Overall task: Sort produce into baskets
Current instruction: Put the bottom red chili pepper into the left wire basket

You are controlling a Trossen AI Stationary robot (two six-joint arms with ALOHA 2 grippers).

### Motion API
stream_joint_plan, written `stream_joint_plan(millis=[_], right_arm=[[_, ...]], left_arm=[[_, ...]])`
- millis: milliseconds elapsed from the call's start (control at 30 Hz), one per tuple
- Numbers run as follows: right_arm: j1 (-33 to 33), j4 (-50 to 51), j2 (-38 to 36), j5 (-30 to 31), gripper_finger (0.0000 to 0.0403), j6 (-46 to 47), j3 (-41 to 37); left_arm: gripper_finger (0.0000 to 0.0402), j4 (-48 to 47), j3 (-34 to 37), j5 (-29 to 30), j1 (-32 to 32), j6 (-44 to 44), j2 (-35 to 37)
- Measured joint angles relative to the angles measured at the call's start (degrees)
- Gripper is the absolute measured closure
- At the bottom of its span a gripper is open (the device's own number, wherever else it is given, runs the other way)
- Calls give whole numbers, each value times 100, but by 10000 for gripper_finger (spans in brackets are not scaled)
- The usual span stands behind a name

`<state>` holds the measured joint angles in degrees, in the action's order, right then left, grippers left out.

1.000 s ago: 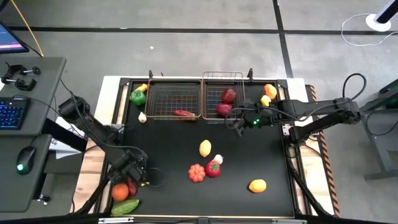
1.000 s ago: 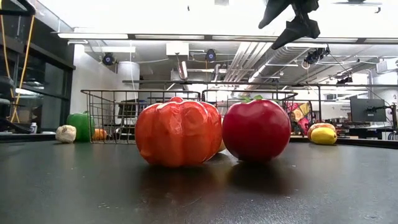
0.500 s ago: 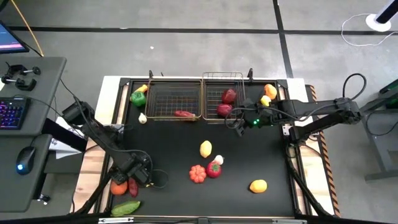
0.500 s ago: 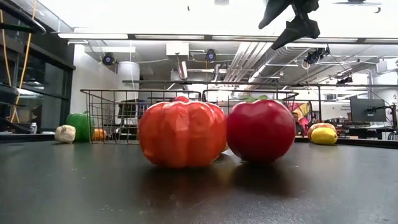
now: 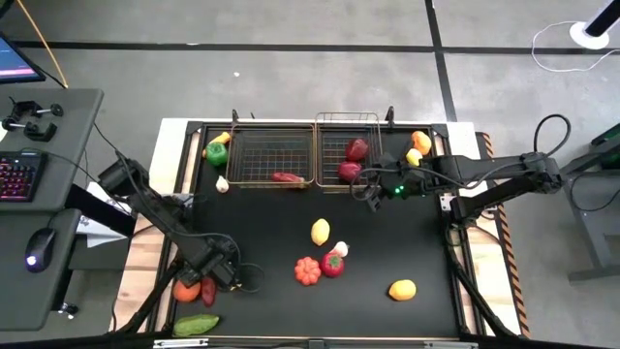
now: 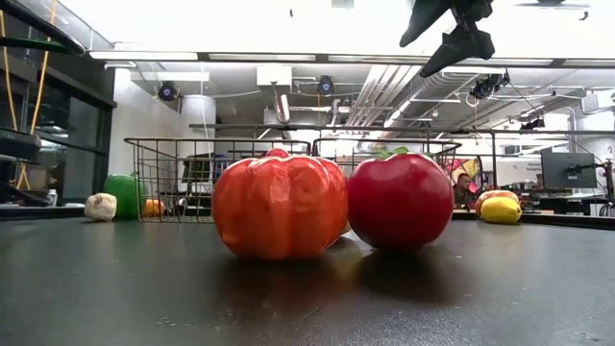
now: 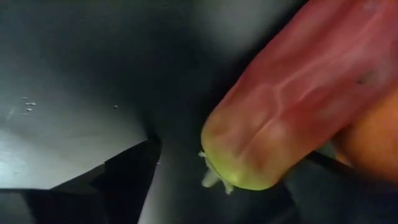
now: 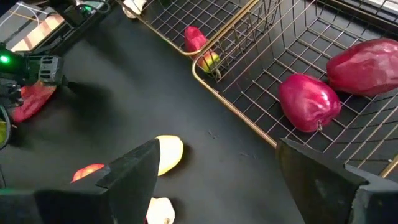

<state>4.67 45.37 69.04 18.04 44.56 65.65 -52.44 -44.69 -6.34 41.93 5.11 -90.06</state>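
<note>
The left gripper (image 5: pixel 201 281) is low at the near left corner of the table, over a red pepper (image 7: pixel 292 99) lying beside an orange (image 5: pixel 186 292); its jaws are open, though I cannot tell whether they are moving. The right gripper (image 5: pixel 366 194) hovers with jaws apart just near of the right basket (image 5: pixel 346 145), which holds two red fruits (image 8: pixel 309 101).

Two wire baskets (image 5: pixel 274 180) side by side at table's far edge; left holds one red pepper (image 5: pixel 285 176); right holds two dark-red pieces (image 5: pixel 353 160); remaining produce (image 5: pixel 320 266) scattered on table.
</note>
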Motion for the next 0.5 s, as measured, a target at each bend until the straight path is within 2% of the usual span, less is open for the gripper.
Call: stream_joint_plan(millis=[133, 367, 433, 500], right_arm=[[0, 77, -1, 3, 89, -1, 0], [-2, 103, -1, 111, 89, -38, 2], [-2, 38, -1, 114, 89, -158, 1], [-2, -22, -1, 115, 89, -211, 2]], left_arm=[[177, -54, -80, 243, -16, 53, -22], [362, -191, -269, 467, -497, -71, -20], [390, -246, -365, 474, -762, -106, -17], [385, -295, -425, 489, -1055, -175, -3]])
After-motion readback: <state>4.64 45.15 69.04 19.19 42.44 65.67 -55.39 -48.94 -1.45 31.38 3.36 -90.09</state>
